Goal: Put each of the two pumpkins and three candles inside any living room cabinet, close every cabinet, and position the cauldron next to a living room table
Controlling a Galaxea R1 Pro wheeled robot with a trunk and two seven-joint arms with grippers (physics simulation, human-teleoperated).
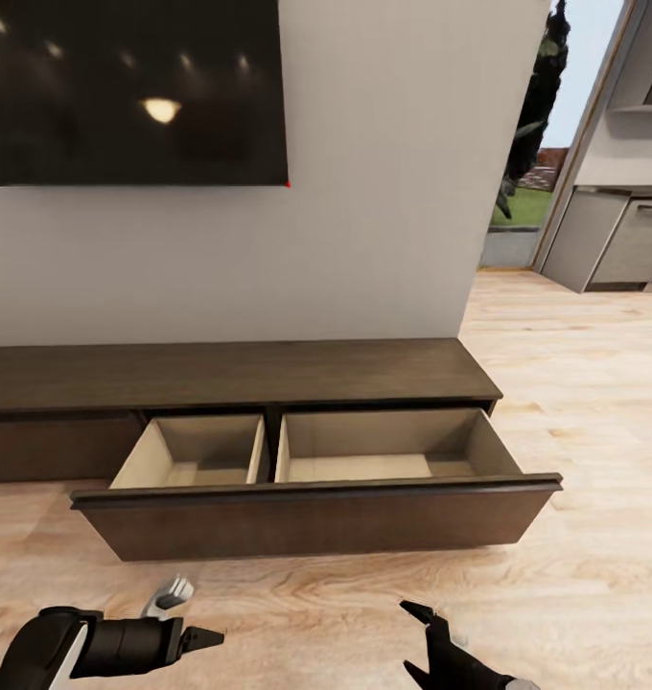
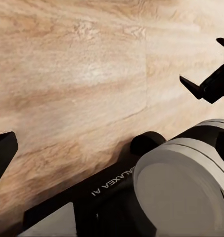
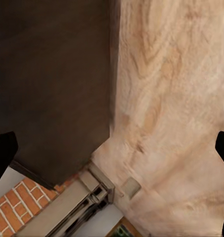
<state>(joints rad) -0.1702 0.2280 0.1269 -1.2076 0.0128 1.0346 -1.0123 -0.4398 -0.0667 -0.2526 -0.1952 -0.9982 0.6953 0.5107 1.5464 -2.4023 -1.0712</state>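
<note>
Low at the lower left of the head view, the black left gripper (image 1: pixel 203 637) lies pointing toward the middle of the frame, its fingers spread wide with nothing between them. Its own wrist view shows one dark fingertip (image 2: pixel 2 155) at the frame's left edge over the pale wood plank floor (image 2: pixel 77 84) and the other at the right edge against the arm.

Above, in the upper left, a large black wall-mounted screen (image 1: pixel 134 91) hangs on the pale grey wall (image 1: pixel 384 192). Across the middle runs the long low dark brown wood cabinet (image 1: pixel 230 374) with its flat top. Its wide drawer (image 1: pixel 316 517) is pulled out toward the camera, and both of its pale beige compartments are bare inside.

Near the lower right, the black right gripper (image 1: pixel 424 630) hovers over the floor in front of the drawer, its fingers spread wide and empty; in its wrist view one dark fingertip (image 3: pixel 3 153) shows at each side edge.

At the upper right, grey kitchen cupboards (image 1: pixel 614 244) stand beyond a doorway.
</note>
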